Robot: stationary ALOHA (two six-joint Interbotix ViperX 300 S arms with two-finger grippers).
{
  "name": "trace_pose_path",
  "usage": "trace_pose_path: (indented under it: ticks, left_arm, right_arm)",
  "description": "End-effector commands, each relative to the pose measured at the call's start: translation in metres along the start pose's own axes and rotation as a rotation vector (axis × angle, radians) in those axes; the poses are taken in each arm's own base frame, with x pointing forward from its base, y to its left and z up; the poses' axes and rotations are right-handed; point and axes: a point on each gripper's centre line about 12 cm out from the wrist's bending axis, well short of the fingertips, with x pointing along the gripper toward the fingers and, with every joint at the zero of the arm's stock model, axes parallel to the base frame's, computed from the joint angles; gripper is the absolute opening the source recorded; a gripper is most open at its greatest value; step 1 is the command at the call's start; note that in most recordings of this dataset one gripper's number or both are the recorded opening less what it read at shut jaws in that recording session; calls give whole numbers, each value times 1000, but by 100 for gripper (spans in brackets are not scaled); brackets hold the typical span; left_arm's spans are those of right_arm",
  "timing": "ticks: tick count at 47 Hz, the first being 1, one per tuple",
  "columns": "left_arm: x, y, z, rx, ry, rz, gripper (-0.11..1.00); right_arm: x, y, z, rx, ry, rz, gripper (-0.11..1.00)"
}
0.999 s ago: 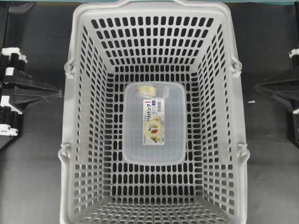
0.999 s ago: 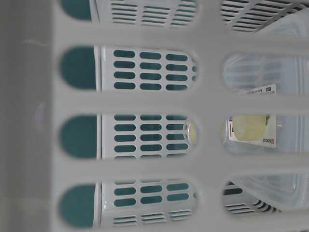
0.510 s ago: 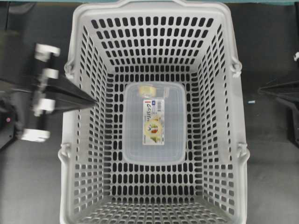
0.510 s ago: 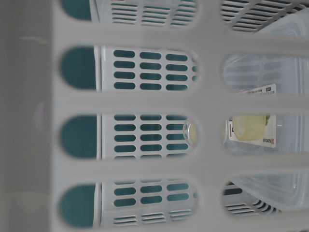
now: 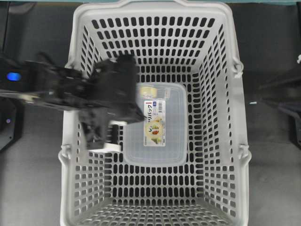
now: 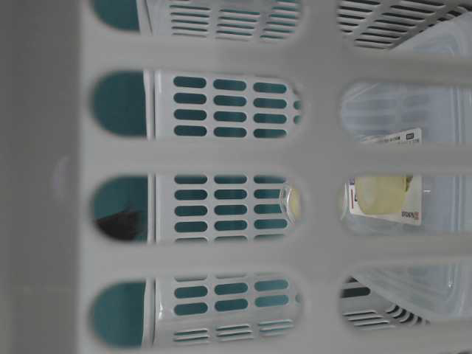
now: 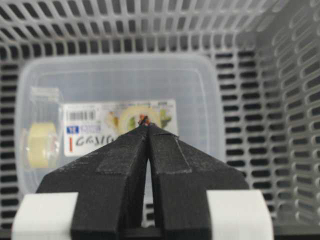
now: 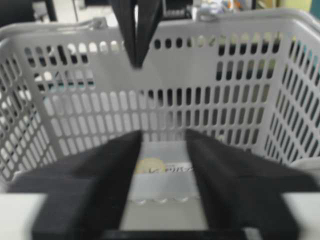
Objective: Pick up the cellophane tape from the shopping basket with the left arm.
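Dark grey matte desk (image 5: pixel 33 188) carries the shopping basket (image 5: pixel 70 94), light grey plastic with slotted walls and floor. On its floor lies a clear rectangular container (image 5: pixel 169 146) with a printed label (image 5: pixel 154 123); its writing is too small to read. The cellophane tape (image 5: pixel 149 91), a pale yellowish translucent ring, sits at the container's 12 o'clock end. Left gripper (image 7: pixel 146 128), jaws clenched on nothing, hangs over the container. Right gripper (image 8: pixel 162 137): jaws parted, empty.

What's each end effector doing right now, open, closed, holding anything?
Left end effector: closed, holding nothing, above the clear container.
Right end effector: open, holding nothing.
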Motion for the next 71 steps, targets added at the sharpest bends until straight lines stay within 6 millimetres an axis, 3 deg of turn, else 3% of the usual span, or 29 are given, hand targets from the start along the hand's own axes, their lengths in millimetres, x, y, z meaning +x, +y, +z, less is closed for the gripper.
trace_pose_path:
  ticks: [1, 4, 7, 15, 20, 39, 71]
  left_arm:
    - [4, -1, 12, 16, 17, 3, 1]
    - [14, -1, 14, 26, 49, 4, 6]
    - [23, 0, 15, 18, 73, 7, 21]
    - [49, 1, 15, 15, 147, 11, 71]
    - [65, 2, 12, 13, 202, 15, 90]
    - [111, -2, -16, 26, 360, 13, 91]
    - [133, 1, -38, 32, 396, 14, 91]
  right_arm:
    - [0, 0, 11, 3, -31, -3, 51]
    - [-1, 0, 13, -1, -43, -3, 68]
    - [-2, 0, 16, -1, -55, -1, 79]
    - [-6, 0, 20, -4, -77, -2, 78]
    - [-7, 0, 20, 0, -80, 0, 78]
    - [-6, 0, 19, 3, -74, 0, 78]
    - [-6, 0, 17, 5, -77, 0, 77]
